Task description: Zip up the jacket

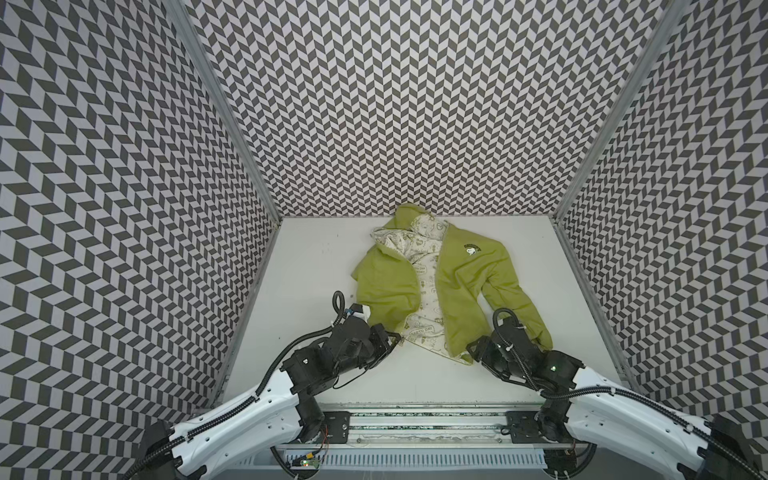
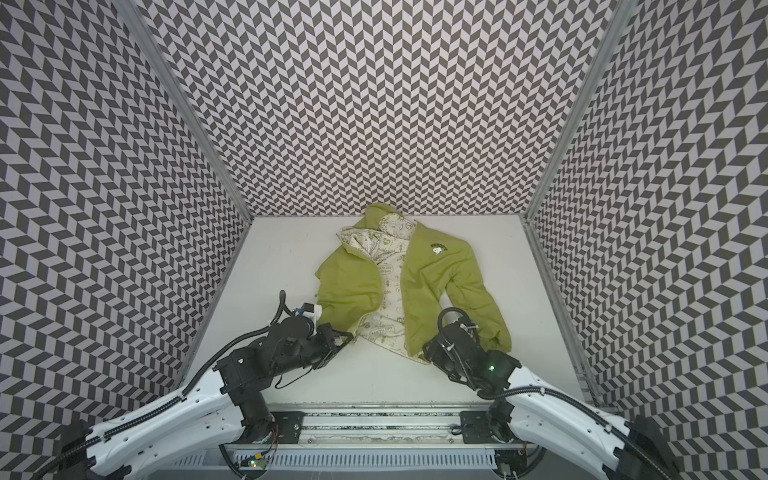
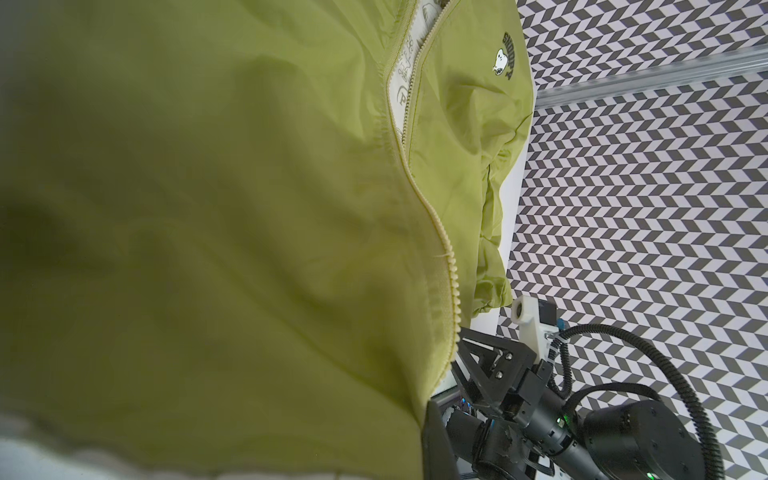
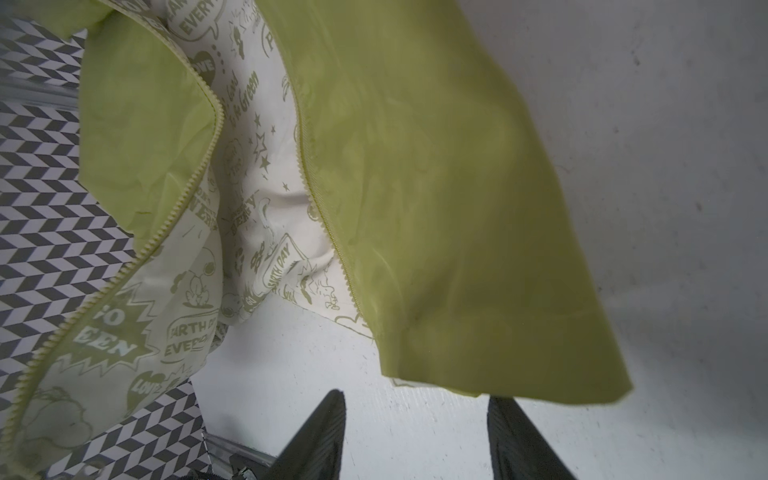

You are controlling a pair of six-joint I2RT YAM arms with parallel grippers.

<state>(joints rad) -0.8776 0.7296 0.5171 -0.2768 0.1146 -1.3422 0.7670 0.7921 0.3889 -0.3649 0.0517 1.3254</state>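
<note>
The olive-green jacket (image 1: 465, 291) (image 2: 432, 282) lies unzipped on the white table, its cream printed lining showing between the two front panels. A small chest logo (image 1: 471, 249) (image 3: 503, 60) marks the right panel. My left gripper (image 1: 395, 337) (image 2: 347, 336) (image 3: 419, 432) is shut on the bottom corner of the left panel, beside that panel's zipper teeth (image 3: 453, 286). My right gripper (image 1: 469, 349) (image 2: 426, 353) (image 4: 417, 397) is open just short of the right panel's bottom hem (image 4: 498, 353). One finger's tip touches the hem's edge and nothing sits between the fingers.
Chevron-patterned walls (image 1: 395, 104) close in the table (image 1: 316, 266) on three sides. A metal rail (image 1: 415, 428) runs along the front between the arm bases. The jacket's right sleeve (image 1: 528, 307) trails down behind my right wrist.
</note>
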